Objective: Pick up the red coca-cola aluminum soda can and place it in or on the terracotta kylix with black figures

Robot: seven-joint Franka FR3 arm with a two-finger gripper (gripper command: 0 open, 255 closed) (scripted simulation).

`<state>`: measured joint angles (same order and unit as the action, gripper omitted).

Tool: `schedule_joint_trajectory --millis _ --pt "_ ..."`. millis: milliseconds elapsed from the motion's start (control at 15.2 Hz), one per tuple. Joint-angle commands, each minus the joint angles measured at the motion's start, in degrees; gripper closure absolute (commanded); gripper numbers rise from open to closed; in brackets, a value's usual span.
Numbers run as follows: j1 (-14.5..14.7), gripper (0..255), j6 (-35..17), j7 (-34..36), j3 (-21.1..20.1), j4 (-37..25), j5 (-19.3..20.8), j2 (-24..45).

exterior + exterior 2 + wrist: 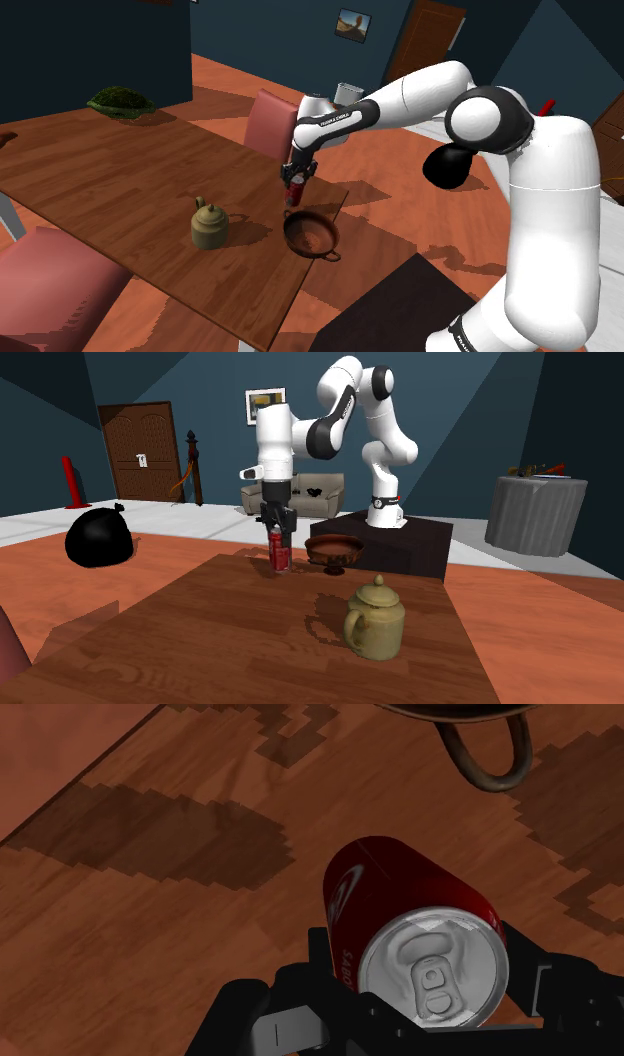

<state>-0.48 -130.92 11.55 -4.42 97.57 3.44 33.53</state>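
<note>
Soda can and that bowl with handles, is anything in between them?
Nothing, only bare wooden table lies between the red soda can and the kylix. The second exterior view shows it, and the wrist view too.

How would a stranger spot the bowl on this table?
Find the wooden table, at the end nearest the white robot arm. The bowl sits there beside a red can. It is dark, shallow and wide with loop handles, unlike the tall can and the olive lidded jug.
</note>
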Motion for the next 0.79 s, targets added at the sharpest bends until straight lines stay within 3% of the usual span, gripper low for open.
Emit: schedule_joint_trajectory --millis 0,726 --pt "-0.1 255 1.3 -0.1 -0.1 -0.4 -0.1 -0.9" --pt "-0.2 255 7.7 -0.4 -0.3 -2.3 -0.6 -5.4"
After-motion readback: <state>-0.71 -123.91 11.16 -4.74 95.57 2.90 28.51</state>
